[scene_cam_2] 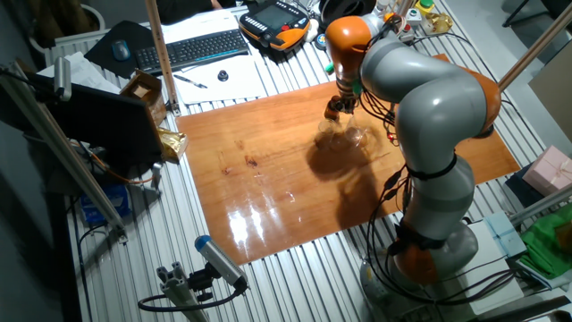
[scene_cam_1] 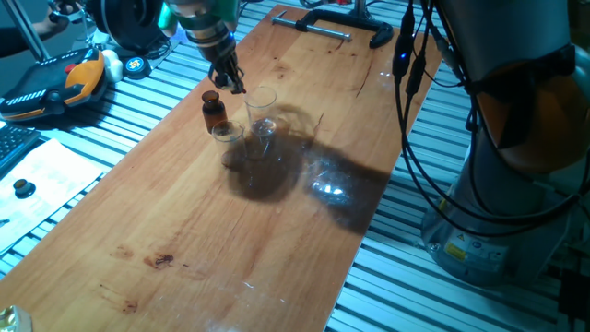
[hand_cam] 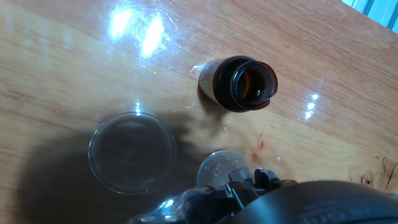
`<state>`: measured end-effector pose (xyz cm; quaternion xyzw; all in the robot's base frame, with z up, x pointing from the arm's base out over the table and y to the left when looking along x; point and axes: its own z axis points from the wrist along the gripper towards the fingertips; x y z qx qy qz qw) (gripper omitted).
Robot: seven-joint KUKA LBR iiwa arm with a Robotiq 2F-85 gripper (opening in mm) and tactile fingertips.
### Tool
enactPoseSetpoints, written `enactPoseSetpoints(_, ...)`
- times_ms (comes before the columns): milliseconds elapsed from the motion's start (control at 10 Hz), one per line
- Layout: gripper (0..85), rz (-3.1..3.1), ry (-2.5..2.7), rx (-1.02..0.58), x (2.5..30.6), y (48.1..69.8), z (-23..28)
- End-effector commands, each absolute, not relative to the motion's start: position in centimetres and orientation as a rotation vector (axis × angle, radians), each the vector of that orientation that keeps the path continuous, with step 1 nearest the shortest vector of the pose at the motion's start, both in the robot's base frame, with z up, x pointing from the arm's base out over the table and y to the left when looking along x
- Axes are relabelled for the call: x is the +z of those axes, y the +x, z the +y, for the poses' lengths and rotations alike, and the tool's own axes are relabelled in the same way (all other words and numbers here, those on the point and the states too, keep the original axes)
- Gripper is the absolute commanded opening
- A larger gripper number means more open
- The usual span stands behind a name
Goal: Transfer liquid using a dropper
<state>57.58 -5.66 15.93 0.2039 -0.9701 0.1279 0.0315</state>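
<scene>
My gripper (scene_cam_1: 236, 85) hangs low over the wooden board (scene_cam_1: 184, 231), just above a cluster of glassware. The fingers (hand_cam: 239, 186) stand close together, and a thin clear sliver between them looks like the dropper (hand_cam: 234, 189). Its red bulb is hidden. The open brown amber bottle (scene_cam_1: 213, 109) (hand_cam: 245, 83) stands upright just left of the gripper. A small clear cup (scene_cam_1: 226, 136) (hand_cam: 219, 168) sits right under the fingertips. A larger clear cup (scene_cam_1: 261, 109) (hand_cam: 132, 151) stands beside it. In the other fixed view the gripper (scene_cam_2: 338, 107) is above the cups (scene_cam_2: 350, 136).
A black clamp (scene_cam_1: 343, 25) lies at the board's far end. An orange teach pendant (scene_cam_1: 66, 83) and a tape roll (scene_cam_1: 135, 65) lie off the board to the left. The robot base and its cables (scene_cam_1: 415, 92) stand to the right. A keyboard (scene_cam_2: 192, 49) lies beyond the board.
</scene>
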Motion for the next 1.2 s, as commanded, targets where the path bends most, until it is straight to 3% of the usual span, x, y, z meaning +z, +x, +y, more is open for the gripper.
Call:
enactPoseSetpoints(0, 0.7, -2.986, 0.632, 0.383, 15.9, 57.6, -5.6)
enactPoseSetpoints(400, 0.7, -2.985, 0.614, 0.381, 16.5, 57.7, -5.4)
enactPoseSetpoints(1100, 0.7, -2.943, 0.549, 0.283, 20.4, 59.2, -4.1)
